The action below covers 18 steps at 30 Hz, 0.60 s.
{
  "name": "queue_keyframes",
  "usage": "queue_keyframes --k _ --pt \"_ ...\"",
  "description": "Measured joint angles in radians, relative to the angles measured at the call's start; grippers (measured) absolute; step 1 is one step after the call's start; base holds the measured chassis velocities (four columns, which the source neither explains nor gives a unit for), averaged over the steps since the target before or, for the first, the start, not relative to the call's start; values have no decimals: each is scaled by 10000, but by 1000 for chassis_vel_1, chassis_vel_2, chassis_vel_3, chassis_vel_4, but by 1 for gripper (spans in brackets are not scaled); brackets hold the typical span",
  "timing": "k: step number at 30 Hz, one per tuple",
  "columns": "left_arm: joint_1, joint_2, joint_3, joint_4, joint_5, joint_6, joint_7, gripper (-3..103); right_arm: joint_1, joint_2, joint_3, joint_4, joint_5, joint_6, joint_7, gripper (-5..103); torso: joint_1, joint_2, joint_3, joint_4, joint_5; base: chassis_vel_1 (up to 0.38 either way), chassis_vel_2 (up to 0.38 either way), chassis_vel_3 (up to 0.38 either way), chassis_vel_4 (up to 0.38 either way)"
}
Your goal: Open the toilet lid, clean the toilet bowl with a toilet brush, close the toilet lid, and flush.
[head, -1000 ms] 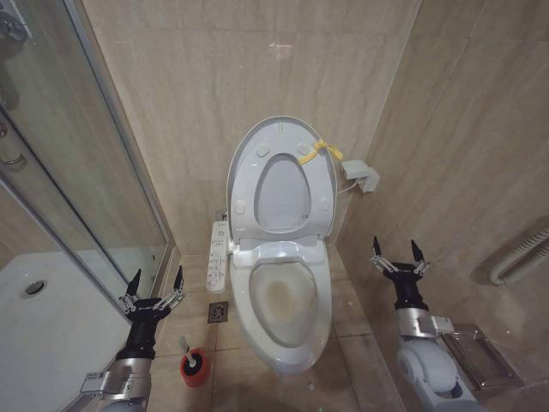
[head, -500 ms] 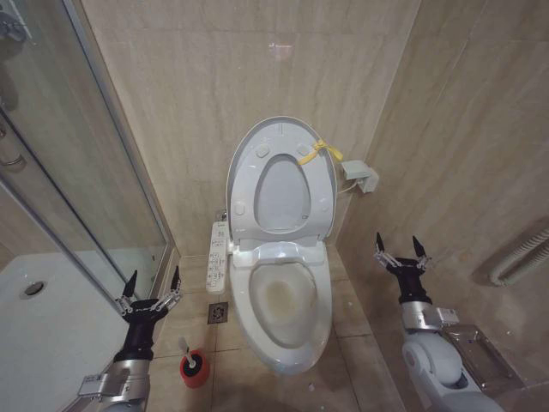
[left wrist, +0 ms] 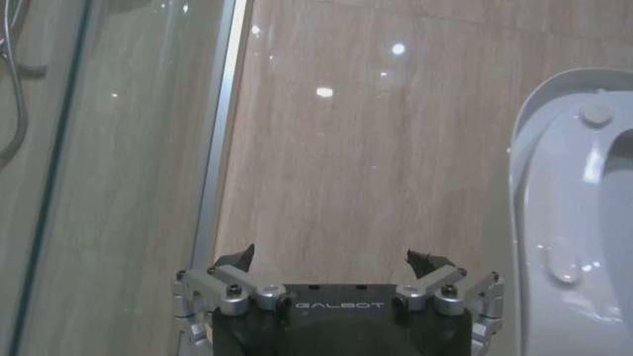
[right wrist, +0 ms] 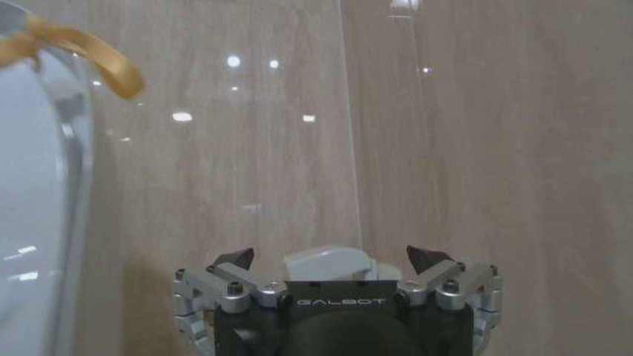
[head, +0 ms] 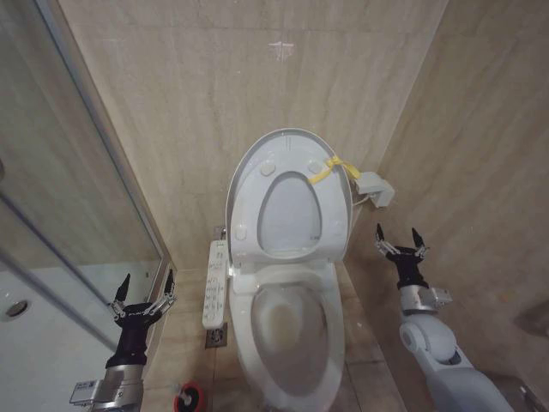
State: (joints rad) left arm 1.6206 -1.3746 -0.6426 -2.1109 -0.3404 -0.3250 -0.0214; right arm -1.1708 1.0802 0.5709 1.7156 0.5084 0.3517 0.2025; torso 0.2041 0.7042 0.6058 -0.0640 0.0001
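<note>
Toilet lid (head: 287,202) stands raised against the back wall, its yellow ribbon (head: 330,168) tied at the upper edge and the ring-shaped seat (head: 289,215) folded up against it, so the toilet bowl (head: 290,330) with its brownish stain lies exposed. The left gripper (head: 141,290) hangs empty with its jaws spread apart, well to the left of the bowl and the button panel (head: 214,282); below and a little inward of those jaws, the red brush holder (head: 189,398) sits on the floor. The right gripper (head: 400,244), jaws likewise apart and empty, hovers beside the lid's ribbon side, with the small wall box (head: 375,189) above and just inward of it. Opening looks finished, and reaching for the lid seems the step in hand. To do it well, the right jaws should go to the yellow ribbon, straddle it squarely, and close on it.
</note>
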Motion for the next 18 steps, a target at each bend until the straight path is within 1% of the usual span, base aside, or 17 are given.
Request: queue_keyframes --k 3,5,6,9,10,12,14,15,17,18 --pt "51 -5 -44 -1 2 -16 8 100 450 -242 -149 -366 -20 -58 154 100 -5 1 -1 5 -2 -49 23 7 -21" --pt "82 10 -93 -1 2 -44 17 100 885 -497 -369 -622 48 -106 198 100 -13 2 -5 -2 0 25 -16 -27 25" --pt "82 10 -93 -1 2 -44 17 100 885 -497 -369 -622 48 -106 198 100 -13 2 -5 -2 0 50 -31 -53 49" --pt "118 22 -122 -1 2 -82 39 100 1589 -783 -835 -1039 226 -106 146 100 -18 5 -7 -5 -2 34 -74 -67 61" --pt "118 22 -122 -1 2 -82 39 100 1589 -783 -835 -1039 226 -106 146 100 -18 5 -7 -5 -2 45 -68 -73 48" --pt "155 14 -146 -38 3 -97 55 100 2347 -865 -1472 -1615 354 -59 50 100 -17 5 -6 -6 0 9 -35 -41 24" --pt "192 22 -214 -105 0 -99 60 100 3085 -836 -2091 -2087 560 -5 -16 100 -14 4 -5 2 -1 0 0 0 0" --pt "192 22 -214 -105 0 -99 60 100 3085 -836 -2091 -2087 560 -5 -16 100 -14 4 -5 2 -1 0 0 0 0" --pt "221 60 -347 -135 -23 -100 61 100 3737 -713 -2579 -2479 790 -8 -79 100 -11 3 -3 4 0 0 0 0 0" --pt "221 60 -347 -135 -23 -100 61 100 3737 -713 -2579 -2479 790 -8 -79 100 -11 3 -3 4 0 0 0 0 0"
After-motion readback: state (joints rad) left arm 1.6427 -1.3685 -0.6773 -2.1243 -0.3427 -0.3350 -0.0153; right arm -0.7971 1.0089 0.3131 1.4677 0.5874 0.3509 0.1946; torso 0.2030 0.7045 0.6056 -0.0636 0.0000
